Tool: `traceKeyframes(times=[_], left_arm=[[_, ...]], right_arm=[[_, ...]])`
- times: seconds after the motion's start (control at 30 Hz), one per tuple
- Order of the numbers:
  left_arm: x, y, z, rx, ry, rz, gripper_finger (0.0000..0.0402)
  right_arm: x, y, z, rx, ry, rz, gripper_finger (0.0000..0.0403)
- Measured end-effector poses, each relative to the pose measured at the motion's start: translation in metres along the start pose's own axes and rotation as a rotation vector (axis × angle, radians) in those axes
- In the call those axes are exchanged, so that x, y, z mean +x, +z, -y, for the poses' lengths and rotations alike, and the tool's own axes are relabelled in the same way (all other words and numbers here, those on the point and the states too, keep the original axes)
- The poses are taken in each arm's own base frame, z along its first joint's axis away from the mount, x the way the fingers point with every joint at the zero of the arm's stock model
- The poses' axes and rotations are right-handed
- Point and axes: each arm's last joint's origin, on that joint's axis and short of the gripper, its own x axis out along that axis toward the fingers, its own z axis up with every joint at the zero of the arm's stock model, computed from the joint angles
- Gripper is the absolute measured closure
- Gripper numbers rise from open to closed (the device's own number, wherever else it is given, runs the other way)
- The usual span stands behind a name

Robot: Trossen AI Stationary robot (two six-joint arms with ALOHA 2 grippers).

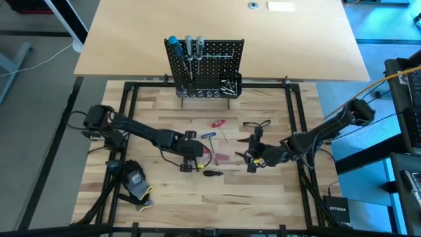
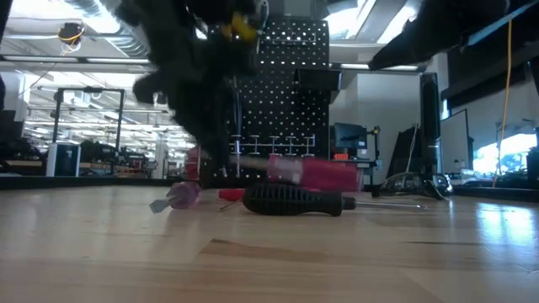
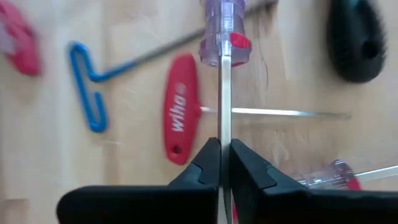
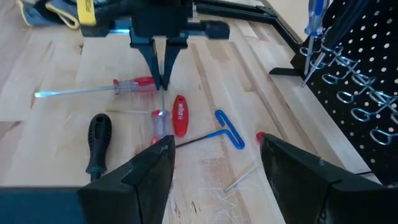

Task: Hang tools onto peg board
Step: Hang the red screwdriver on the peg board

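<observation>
The peg board [image 1: 205, 66] is standing upright at the far side of the bench [image 1: 151, 197], and it is carrying three screwdrivers in its wire hooks, one with a blue handle [image 1: 174, 47] and two with grey handles [image 1: 193, 46]. A small black bin [image 1: 231, 84] on its right lower corner is holding some silver bits. The left pincer [image 3: 222, 163] is pointing down in the middle of the bench and is closing tightly on the metal shaft of a clear-handled screwdriver [image 3: 224, 31]. Both wrist views are showing this grip clearly, and beside it a red T-handle key [image 3: 179, 107], a blue T-handle key [image 3: 87, 84] and a black-handled screwdriver [image 3: 357, 37] are lying flat. The right wrist view is showing the right pincer [image 4: 214, 165] standing partly open and holding nothing, near the same tools. The high view is showing a black-and-yellow glove [image 1: 136, 183] lying near the left front corner. The low view is looking across the light wood surface into a bright room with ceiling lights and monitors behind.
</observation>
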Motion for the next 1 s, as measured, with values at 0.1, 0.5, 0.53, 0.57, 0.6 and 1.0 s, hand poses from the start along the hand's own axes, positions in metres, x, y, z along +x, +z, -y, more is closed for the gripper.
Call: traceKeyframes(times=[0.1,0.5,0.53,0.57,0.6,1.0], left_arm=[[-0.022,0.005,-0.004,-0.010,0.040,0.069,0.0397],[-0.127,0.010,-0.032,-0.090,0.242,0.428,0.0397],[-0.133,0.012,-0.035,-0.105,0.256,0.473,0.0397],[-0.138,0.013,-0.037,-0.115,0.268,0.522,0.0398],[-0.142,0.014,-0.039,-0.122,0.279,0.574,0.0398],[-0.143,0.016,-0.072,-0.263,0.402,1.013,0.0397]], right_arm=[[-0.006,0.004,0.004,0.017,0.010,0.020,0.0164],[-0.028,0.005,0.022,0.056,-0.012,0.000,0.0164],[-0.028,0.004,0.022,0.053,-0.017,-0.002,0.0164],[-0.028,0.004,0.022,0.055,-0.017,0.000,0.0164],[-0.027,0.004,0.021,0.056,-0.017,0.001,0.0164],[-0.018,-0.022,0.019,0.100,-0.038,0.035,0.0164]])
